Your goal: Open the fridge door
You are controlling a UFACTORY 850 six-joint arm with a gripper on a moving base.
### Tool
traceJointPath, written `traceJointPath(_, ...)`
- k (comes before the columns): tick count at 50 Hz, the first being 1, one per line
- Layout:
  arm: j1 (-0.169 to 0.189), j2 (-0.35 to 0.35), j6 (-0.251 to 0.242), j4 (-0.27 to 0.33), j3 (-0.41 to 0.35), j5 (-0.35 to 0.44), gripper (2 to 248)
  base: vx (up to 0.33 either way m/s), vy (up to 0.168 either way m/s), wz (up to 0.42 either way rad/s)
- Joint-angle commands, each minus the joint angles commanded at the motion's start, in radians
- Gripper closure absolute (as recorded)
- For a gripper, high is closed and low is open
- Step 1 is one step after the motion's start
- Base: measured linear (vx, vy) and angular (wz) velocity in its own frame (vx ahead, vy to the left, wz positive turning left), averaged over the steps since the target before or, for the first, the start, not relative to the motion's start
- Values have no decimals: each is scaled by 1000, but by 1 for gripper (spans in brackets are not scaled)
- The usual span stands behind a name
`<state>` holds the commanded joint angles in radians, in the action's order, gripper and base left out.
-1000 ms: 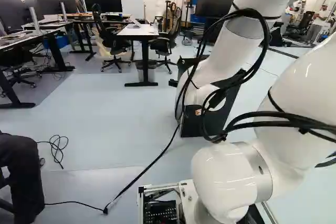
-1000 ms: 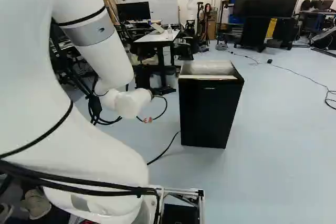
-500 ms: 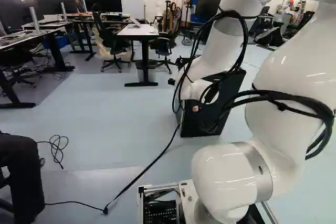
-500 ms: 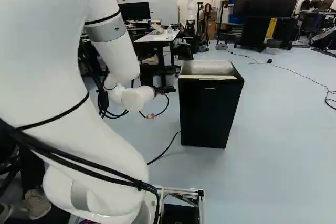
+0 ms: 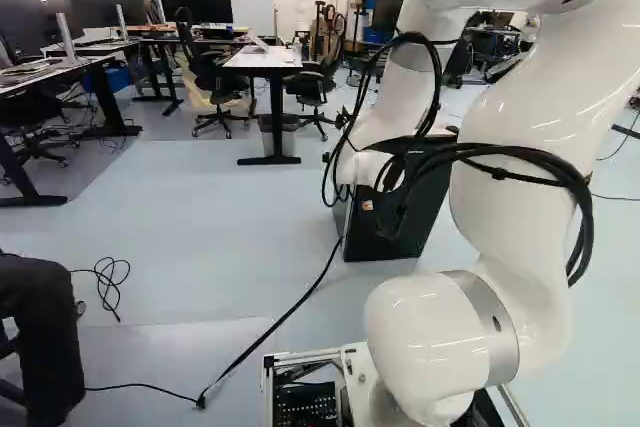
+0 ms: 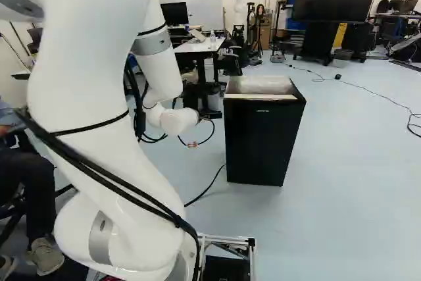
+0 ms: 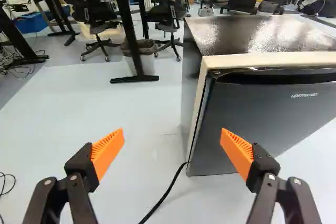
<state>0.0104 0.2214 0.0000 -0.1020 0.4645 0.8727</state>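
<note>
While the glossy white jointed arm (image 6: 112, 123) rises at the left of the right base view, the black two-finger gripper (image 6: 209, 114) with orange pads (image 7: 108, 152) has its fingers wide apart; to the right of it, the black box-shaped fridge (image 6: 260, 139) stands upright on the pale floor (image 6: 355, 195), and its flat dark door (image 7: 273, 119) is closed

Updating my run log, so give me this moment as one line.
mini fridge door: shut | fingers: open, holding nothing | black cord: on floor

The white arm (image 5: 515, 217) partly hides the black fridge (image 5: 368, 245) beyond it.
</note>
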Motion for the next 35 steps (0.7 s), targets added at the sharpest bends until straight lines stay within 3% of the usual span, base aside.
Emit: traceJointPath(35,16,160,0,-149,92,2,3,0,0,0)
